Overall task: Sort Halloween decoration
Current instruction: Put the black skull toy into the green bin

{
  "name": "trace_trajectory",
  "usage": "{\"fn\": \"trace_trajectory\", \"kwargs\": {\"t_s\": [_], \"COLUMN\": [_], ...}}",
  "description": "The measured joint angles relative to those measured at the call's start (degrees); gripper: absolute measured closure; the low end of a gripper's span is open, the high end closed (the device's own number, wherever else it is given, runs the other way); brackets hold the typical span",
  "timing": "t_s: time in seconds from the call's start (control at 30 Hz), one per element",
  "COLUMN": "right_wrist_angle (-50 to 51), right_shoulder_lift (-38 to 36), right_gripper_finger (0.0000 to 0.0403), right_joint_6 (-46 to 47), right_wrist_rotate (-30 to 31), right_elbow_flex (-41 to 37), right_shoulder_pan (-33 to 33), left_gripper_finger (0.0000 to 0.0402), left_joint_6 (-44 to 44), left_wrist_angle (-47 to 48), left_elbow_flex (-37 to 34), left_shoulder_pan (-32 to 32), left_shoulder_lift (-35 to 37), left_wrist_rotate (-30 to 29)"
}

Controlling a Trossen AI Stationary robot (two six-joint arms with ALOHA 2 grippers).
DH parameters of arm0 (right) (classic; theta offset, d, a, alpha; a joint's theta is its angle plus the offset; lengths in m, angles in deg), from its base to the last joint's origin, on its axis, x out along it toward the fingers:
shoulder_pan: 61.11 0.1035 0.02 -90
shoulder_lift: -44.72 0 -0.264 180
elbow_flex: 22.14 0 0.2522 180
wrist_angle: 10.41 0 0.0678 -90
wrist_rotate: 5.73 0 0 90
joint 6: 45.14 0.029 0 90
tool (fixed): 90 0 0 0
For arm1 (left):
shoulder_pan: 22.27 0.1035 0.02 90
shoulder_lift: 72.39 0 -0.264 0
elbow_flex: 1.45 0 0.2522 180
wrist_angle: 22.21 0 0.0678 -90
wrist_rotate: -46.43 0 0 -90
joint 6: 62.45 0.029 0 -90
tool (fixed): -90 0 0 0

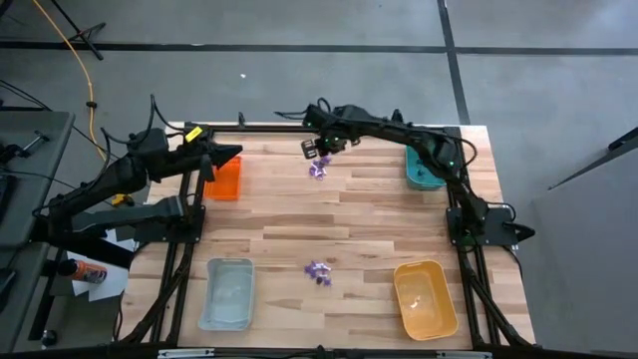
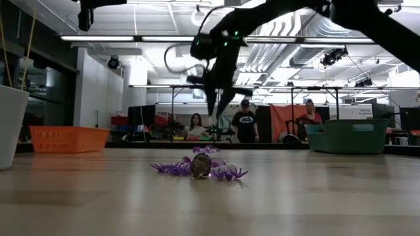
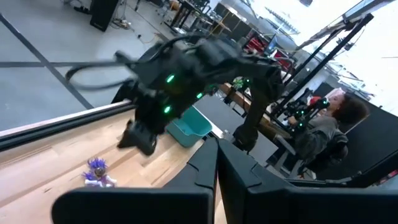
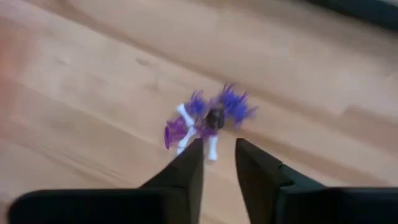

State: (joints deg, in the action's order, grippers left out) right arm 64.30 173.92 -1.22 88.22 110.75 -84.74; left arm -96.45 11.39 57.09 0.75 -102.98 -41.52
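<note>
The Halloween decoration lies in two small heaps of purple pieces with a few whitish and dark ones. One heap point(image 1: 318, 171) point(image 4: 208, 118) point(image 3: 96, 173) rests on the wood toward the far edge, the other point(image 1: 319, 271) point(image 2: 200, 167) toward the near edge. My right gripper point(image 1: 321, 152) point(image 4: 219, 149) point(image 2: 218, 108) hangs just above the far heap, pointing steeply down, open, with nothing between its fingers. My left gripper point(image 1: 237, 152) point(image 3: 216, 158) is shut and empty, held level above the red tray point(image 1: 225, 179) at the far left.
A green tray point(image 1: 423, 168) point(image 2: 354, 136) stands at the far right, a pale blue tray point(image 1: 227, 291) at the near left, an orange tray point(image 1: 426, 297) at the near right. People sit and stand in the room beyond the table.
</note>
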Motion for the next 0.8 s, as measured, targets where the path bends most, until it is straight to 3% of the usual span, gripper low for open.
{"fn": "trace_trajectory", "kwargs": {"t_s": [0.27, 0.6, 0.8], "right_wrist_angle": [-3.3, -5.1, -6.5], "right_shoulder_lift": [5.5, 7.9, 8.7], "right_gripper_finger": [0.0240, 0.0237, 0.0237], "right_joint_6": [6.9, 15.6, 17.9], "right_wrist_rotate": [-0.9, 5.1, 4.4], "right_elbow_flex": [0.0, 0.0, 0.1], "right_shoulder_pan": [1.2, 0.8, 0.8], "left_gripper_finger": [0.0401, 0.0401, 0.0401], "left_joint_6": [0.0, -0.3, -0.3], "left_wrist_angle": [0.0, 0.0, 0.0], "left_elbow_flex": [0.0, 0.0, 0.0], "left_shoulder_pan": [0.0, 0.0, 0.0], "left_shoulder_lift": [0.0, 0.0, 0.0], "left_wrist_rotate": [0.6, 4.7, 6.3]}}
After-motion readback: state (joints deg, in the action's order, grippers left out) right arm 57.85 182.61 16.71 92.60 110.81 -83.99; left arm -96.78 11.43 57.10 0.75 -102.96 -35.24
